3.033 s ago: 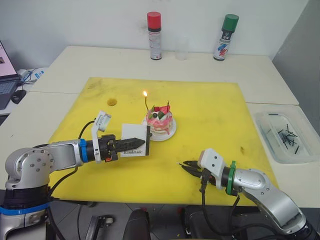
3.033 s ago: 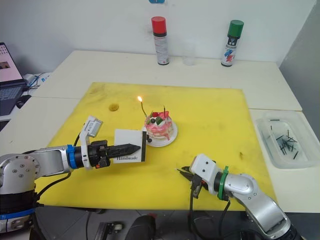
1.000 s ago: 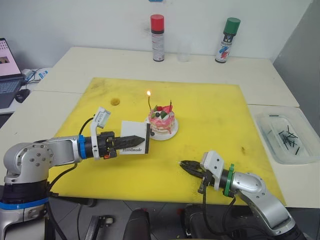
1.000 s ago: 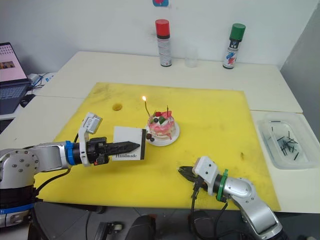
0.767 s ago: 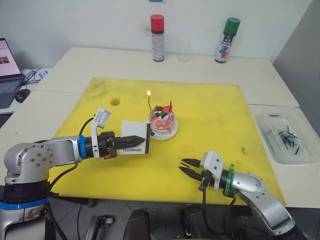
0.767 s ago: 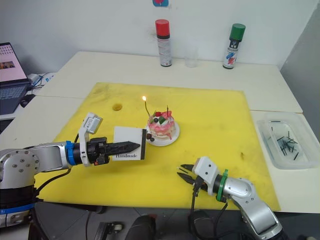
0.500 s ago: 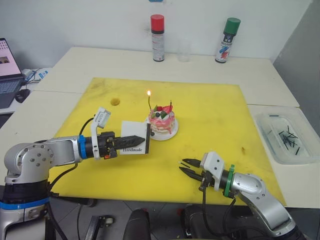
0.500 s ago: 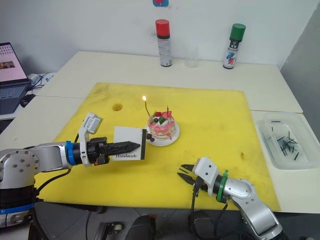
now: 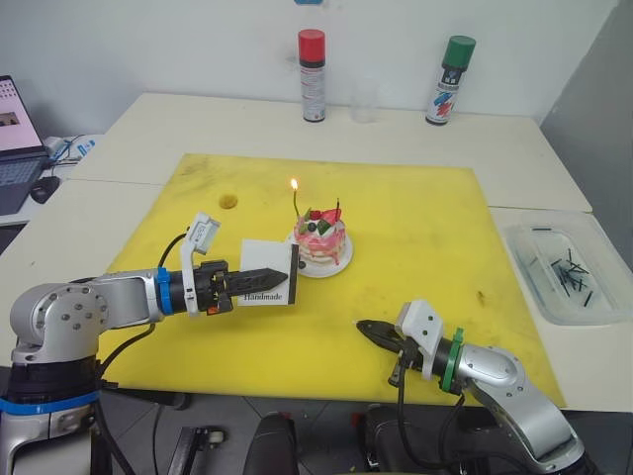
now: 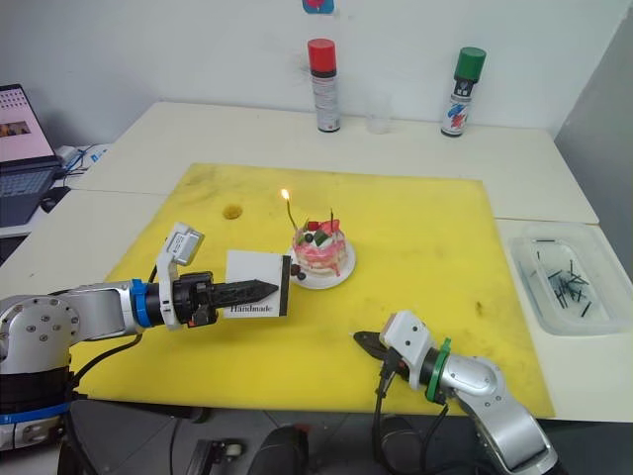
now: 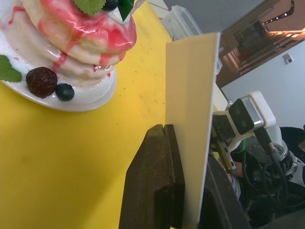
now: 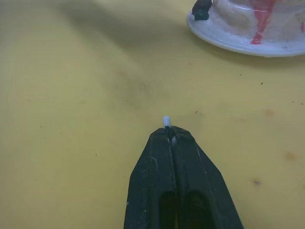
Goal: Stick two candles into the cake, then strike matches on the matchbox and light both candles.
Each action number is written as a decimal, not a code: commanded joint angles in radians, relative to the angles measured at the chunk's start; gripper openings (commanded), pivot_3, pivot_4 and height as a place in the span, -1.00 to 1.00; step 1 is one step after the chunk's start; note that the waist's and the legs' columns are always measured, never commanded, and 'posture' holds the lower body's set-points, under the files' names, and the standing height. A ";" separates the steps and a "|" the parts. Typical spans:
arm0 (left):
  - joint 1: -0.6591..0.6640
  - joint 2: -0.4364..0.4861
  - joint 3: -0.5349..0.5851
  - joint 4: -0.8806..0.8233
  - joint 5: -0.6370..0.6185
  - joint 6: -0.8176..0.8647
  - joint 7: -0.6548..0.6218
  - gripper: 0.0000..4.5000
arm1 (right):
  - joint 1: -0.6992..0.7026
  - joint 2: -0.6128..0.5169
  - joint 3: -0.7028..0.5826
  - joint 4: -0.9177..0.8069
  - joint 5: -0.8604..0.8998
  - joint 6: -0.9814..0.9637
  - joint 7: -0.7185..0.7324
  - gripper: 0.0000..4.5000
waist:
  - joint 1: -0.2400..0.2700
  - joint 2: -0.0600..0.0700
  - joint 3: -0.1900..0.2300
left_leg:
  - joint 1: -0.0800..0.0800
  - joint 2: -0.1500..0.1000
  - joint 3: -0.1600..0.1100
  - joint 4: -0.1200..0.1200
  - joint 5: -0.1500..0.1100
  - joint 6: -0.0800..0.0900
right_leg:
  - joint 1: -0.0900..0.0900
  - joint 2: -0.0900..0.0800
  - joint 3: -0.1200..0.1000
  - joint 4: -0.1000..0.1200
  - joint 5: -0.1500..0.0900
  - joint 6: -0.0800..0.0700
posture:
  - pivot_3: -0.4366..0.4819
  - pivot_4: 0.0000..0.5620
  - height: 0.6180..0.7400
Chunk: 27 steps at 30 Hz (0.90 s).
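Clear plastic bin [image 9: 564, 272] holds what look like matches [image 9: 569, 269].

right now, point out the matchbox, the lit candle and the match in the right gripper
matchbox [image 9: 265, 285]: left eye view, on its white printed face.
lit candle [image 9: 296, 207]: left eye view, on the thin stem below the flame.
match [image 12: 166, 120]: right wrist view, on the pale tip poking out past the right gripper [image 12: 171, 136].

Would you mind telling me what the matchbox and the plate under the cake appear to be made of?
The matchbox looks like matte white cardboard: thin, flat, printed with dark script. The plate under the cake looks like glazed ceramic or glossy plastic, since its white rim shows soft highlights; I cannot tell which.
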State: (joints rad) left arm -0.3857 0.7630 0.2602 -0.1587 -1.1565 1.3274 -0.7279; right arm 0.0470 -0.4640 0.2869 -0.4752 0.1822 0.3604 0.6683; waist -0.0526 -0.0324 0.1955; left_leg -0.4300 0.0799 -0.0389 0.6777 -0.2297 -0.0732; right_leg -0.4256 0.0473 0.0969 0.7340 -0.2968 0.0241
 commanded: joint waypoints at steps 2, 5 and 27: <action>-0.017 0.000 -0.003 -0.020 -0.025 0.015 -0.012 -1.00 | -0.017 -0.010 -0.027 -0.091 0.063 0.038 0.023 -0.99 | 0.000 0.000 0.000 | 0.000 0.000 0.000 0.000 0.000 0.000 | 0.000 0.000 0.000 0.000 0.000 0.000 | -0.05 -0.47 0.08; -0.029 -0.001 -0.013 -0.020 -0.034 0.025 -0.028 -1.00 | -0.070 -0.036 -0.049 -0.143 0.079 0.048 0.043 -0.99 | 0.000 0.000 0.000 | 0.000 0.000 0.000 0.000 0.000 0.000 | 0.000 0.000 0.000 0.000 0.000 0.000 | -0.05 -0.47 0.08; -0.138 -0.017 -0.163 0.034 0.073 -0.071 -0.230 -1.00 | -0.486 -0.123 0.000 -0.103 0.089 -0.001 0.238 -0.99 | 0.001 0.001 0.001 | -0.001 0.000 -0.001 -0.001 0.000 0.000 | 0.000 0.000 -0.001 -0.001 0.001 0.002 | -0.05 -0.47 0.08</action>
State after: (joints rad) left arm -0.5074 0.7469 0.0902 -0.1116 -1.0812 1.2736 -0.9451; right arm -0.4219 -0.5878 0.2848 -0.5683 0.2845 0.3910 0.8996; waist -0.0518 -0.0317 0.1961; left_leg -0.4307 0.0797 -0.0397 0.6767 -0.2298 -0.0730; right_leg -0.4256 0.0473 0.0958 0.7331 -0.2954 0.0266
